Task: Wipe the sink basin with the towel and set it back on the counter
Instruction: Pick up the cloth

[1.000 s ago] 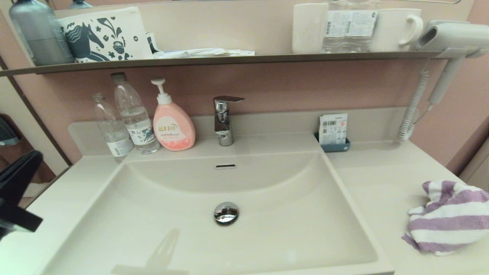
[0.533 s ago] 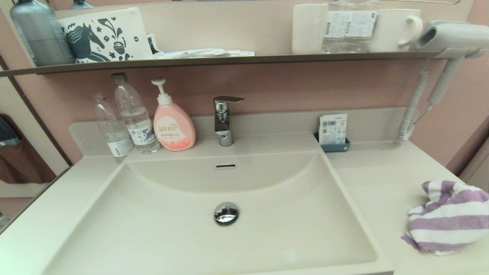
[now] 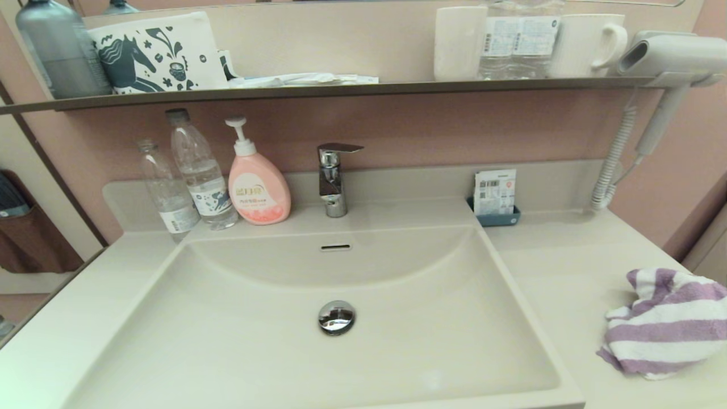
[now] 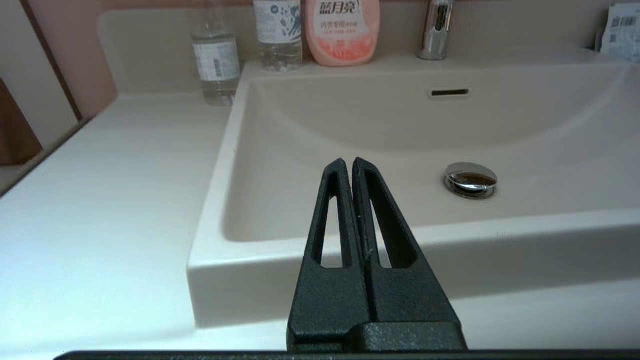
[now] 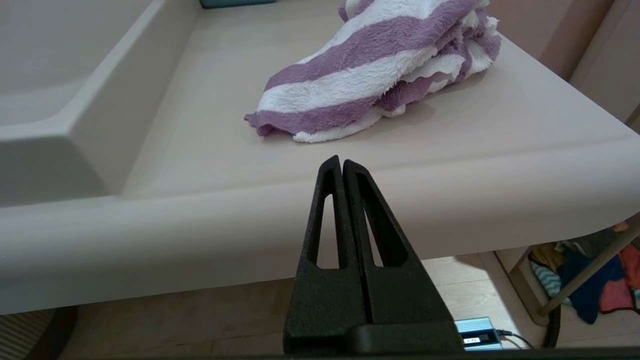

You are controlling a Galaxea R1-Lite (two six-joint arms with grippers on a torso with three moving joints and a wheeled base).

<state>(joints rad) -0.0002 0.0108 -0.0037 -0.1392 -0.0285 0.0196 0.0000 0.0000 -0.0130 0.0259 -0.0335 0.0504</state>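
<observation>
The purple and white striped towel (image 3: 667,324) lies crumpled on the counter (image 3: 568,267) to the right of the sink basin (image 3: 255,352). The basin holds only its chrome drain plug (image 3: 336,316) and the overflow slot (image 3: 335,247). Neither arm shows in the head view. My left gripper (image 4: 347,162) is shut and empty, held in front of the basin's near left rim (image 4: 300,240). My right gripper (image 5: 341,161) is shut and empty, level with the counter's front edge (image 5: 450,185), short of the towel (image 5: 370,85).
Two clear bottles (image 3: 187,176), a pink soap dispenser (image 3: 257,184) and the chrome tap (image 3: 334,176) stand behind the basin. A small blue tray (image 3: 497,213) sits at the back right. A dark shelf (image 3: 341,88) with cups runs above; a hair dryer (image 3: 664,62) hangs at right.
The left gripper, seen at the head view's left edge a second ago, has dropped out of that view. The towel and everything else stay put.
</observation>
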